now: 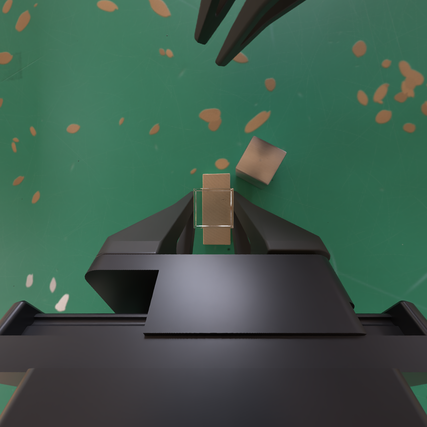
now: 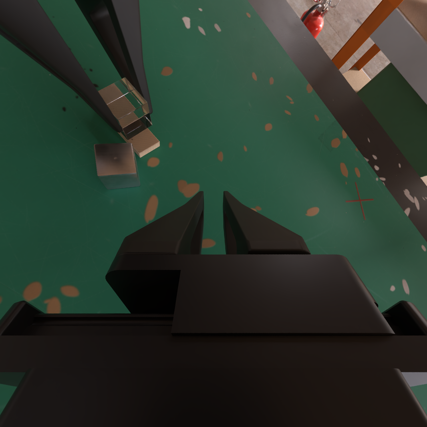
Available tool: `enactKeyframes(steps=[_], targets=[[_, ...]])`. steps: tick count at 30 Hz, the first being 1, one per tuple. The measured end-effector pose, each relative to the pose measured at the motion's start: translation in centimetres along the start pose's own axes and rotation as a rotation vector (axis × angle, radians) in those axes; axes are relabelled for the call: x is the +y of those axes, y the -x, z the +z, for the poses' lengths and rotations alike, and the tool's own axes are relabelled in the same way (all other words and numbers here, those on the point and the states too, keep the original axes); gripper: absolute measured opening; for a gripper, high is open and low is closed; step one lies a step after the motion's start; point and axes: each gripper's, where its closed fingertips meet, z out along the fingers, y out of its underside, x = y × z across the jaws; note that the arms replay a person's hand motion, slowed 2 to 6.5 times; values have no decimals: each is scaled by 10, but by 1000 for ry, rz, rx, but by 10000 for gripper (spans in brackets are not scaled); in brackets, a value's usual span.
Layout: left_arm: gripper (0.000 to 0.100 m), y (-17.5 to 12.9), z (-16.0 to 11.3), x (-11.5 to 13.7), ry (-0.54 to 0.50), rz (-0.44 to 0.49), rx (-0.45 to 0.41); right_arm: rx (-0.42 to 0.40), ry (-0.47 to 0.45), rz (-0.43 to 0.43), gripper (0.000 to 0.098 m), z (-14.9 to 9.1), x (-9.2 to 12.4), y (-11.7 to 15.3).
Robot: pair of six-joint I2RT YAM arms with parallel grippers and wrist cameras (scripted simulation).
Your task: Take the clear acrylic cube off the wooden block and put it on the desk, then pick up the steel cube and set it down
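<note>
The clear acrylic cube (image 1: 213,208) is clamped between the two fingers of the left pincer (image 1: 213,209), one finger pressed to each side face, directly over the wooden block (image 1: 216,235), which lies flat on the green worktop (image 1: 92,92); whether the cube rests on the block or is raised off it cannot be told. The steel cube (image 2: 115,163) stands on the worktop just beside one end of the block. The right pincer (image 2: 213,195) is held above bare worktop, near the steel cube, its fingers drawn to a narrow gap with nothing between them.

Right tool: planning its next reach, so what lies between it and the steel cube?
Bare green desk with tan flecks separates the right tool from the steel cube, seen in the right wrist view.
</note>
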Motion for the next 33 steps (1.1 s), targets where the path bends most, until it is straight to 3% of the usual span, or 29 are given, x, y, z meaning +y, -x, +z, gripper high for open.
enactKeyframes(steps=[14,21,33], targets=[[255,-34,-17,16,25,6,45,-2,-17,3,139,-3,-4,-2],[255,-56,-27,15,-12,-5,70,-5,-14,2,140,-3,-3,-1],[255,-80,-17,14,37,24,35,-23,-15,-19,142,-1,-7,8]])
